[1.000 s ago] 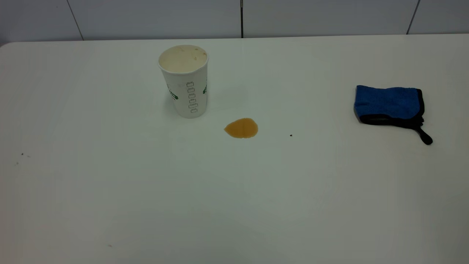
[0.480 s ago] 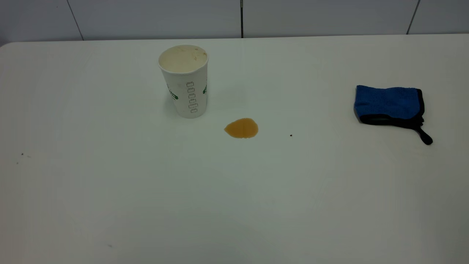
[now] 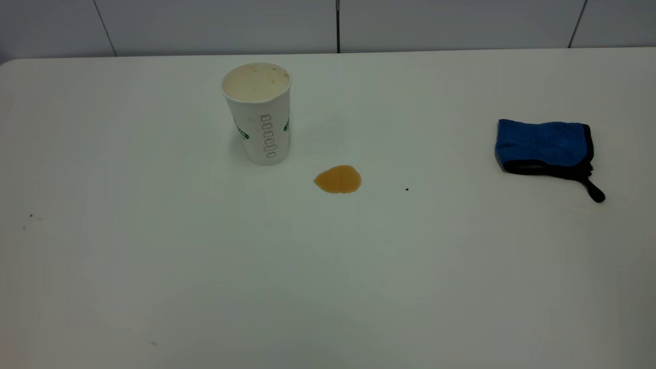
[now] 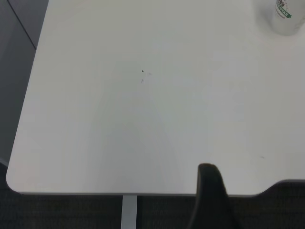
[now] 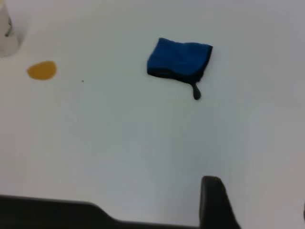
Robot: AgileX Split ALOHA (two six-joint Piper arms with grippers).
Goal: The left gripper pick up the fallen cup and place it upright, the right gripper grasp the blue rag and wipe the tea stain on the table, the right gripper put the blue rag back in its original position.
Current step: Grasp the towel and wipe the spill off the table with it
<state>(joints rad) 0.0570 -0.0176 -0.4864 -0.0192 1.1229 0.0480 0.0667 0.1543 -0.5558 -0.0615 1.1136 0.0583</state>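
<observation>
**Operator:** Cup (image 3: pixel 258 110) is upright on the white table (image 3: pixel 328 287), upper left of centre in my exterior feed, open mouth up, green print on its side. Largest thing after the table itself.

**Colleague:** And the rag?

**Operator:** Blue rag (image 3: pixel 545 147) lies folded at the right of the frame, well apart from the cup, black edging along its near side and a short black loop trailing toward the lower right. Right wrist feed shows it too (image 5: pixel 180 59), flat and untouched.

**Colleague:** Stain?

**Operator:** Tea stain (image 3: pixel 337 179) sits just right of and below the cup's base, near it but not touching, an amber puddle between cup and rag, much closer to the cup. A small dark speck (image 3: pixel 407 189) lies a little to its right.

**Colleague:** Grippers?

**Operator:** Neither arm appears in my exterior feed. From the left wrist camera I only see one dark finger (image 4: pixel 212 198) at the bottom edge, over the table's near rim; same for the right (image 5: pixel 215 202). Spread, not pressed together, on both grippers.
</observation>
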